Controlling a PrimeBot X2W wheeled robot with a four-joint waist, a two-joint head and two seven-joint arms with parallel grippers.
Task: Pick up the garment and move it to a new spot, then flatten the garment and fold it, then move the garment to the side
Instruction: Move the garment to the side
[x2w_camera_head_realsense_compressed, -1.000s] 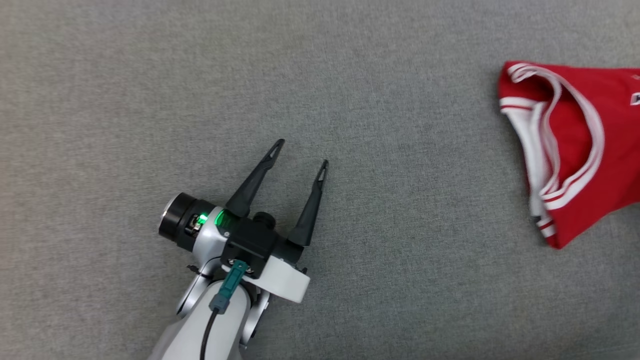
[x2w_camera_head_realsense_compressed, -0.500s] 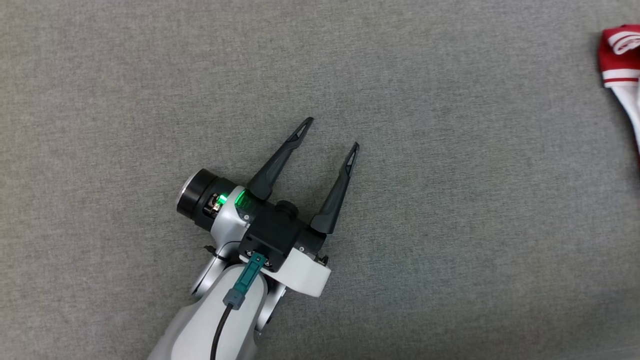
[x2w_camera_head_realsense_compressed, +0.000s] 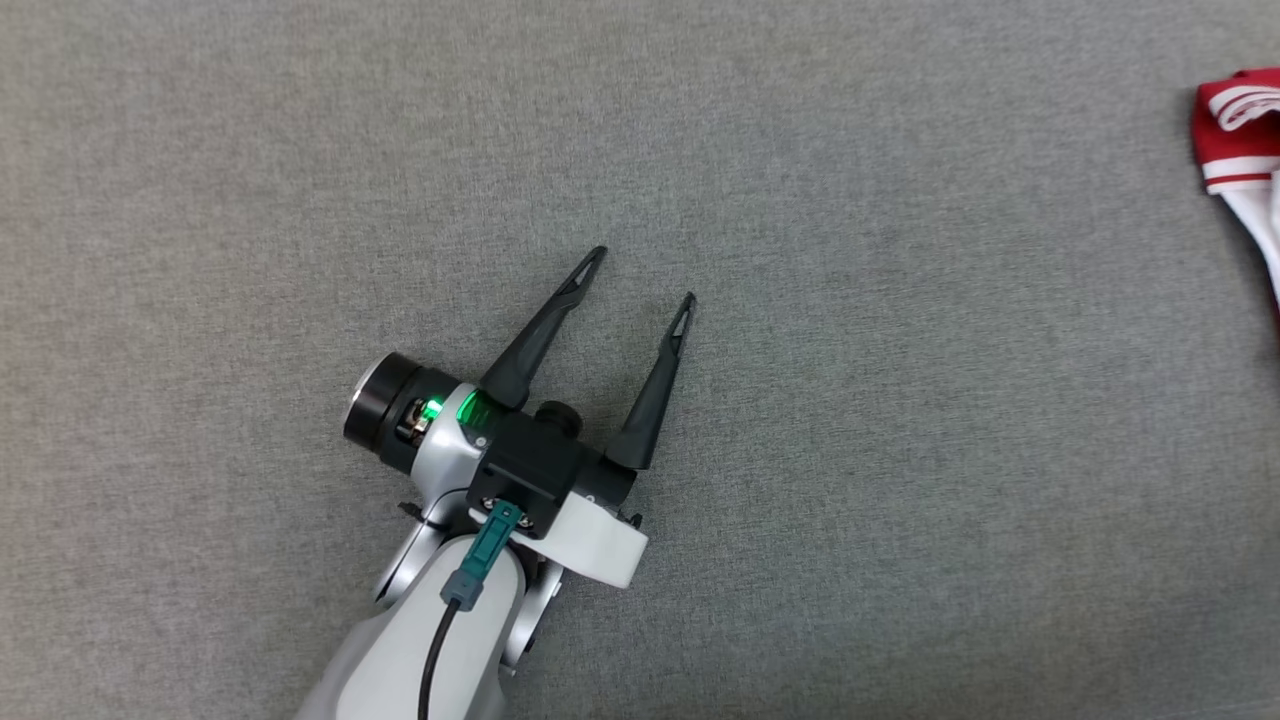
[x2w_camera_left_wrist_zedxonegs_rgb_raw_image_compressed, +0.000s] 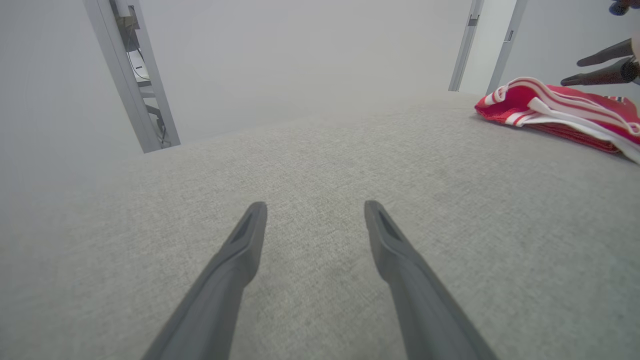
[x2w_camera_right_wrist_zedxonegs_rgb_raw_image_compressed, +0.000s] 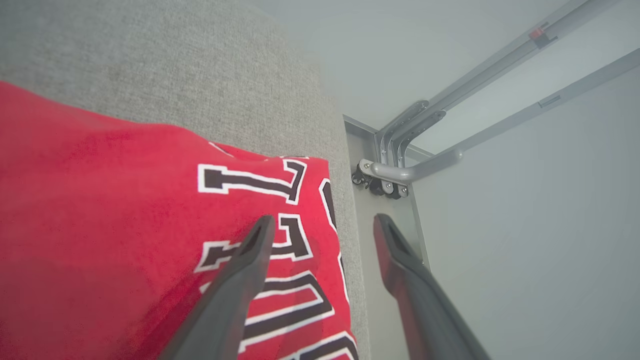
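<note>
The left gripper (x2w_camera_head_realsense_compressed: 643, 275) hangs over the bare middle of the grey, tightly woven table (x2w_camera_head_realsense_compressed: 900, 560). Its long tapered dark fingers are spread wide and hold nothing, probably parked there to keep clear of the work. Well apart from it, at the table's right edge, lies the red jersey (x2w_camera_head_realsense_compressed: 1238, 120), a soft knit bunched into low folds. It has white ribbed striping round an opening and black, white-edged block letters (x2w_camera_right_wrist_zedxonegs_rgb_raw_image_compressed: 260, 180). The right gripper (x2w_camera_right_wrist_zedxonegs_rgb_raw_image_compressed: 324, 220) is above that lettering, jaws apart with no cloth between them. One finger crosses the jersey and the other reaches past the table's edge, over a metal frame (x2w_camera_right_wrist_zedxonegs_rgb_raw_image_compressed: 400, 170). Whether that finger touches the cloth I cannot tell.
</note>
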